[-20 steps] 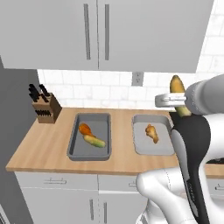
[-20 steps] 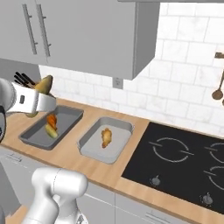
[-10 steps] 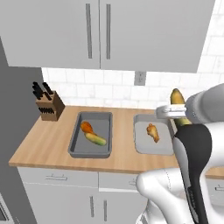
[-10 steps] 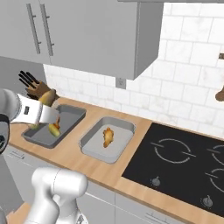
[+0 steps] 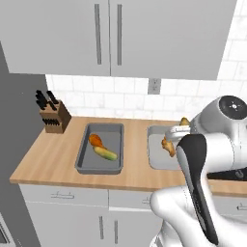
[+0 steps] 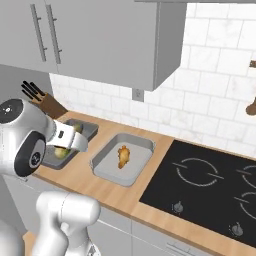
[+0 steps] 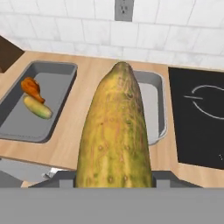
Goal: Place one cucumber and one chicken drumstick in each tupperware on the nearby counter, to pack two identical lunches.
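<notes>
Cucumber (image 7: pixel 115 131) in the fingers, above counter (image 7: pixel 83 118).

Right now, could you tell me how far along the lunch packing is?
Done: the left tupperware already holds a chicken drumstick and a cucumber. In hand: the tool is shut on the second cucumber, carried above the counter. Left: setting it into the right tupperware, where only the other drumstick lies so far.
</notes>
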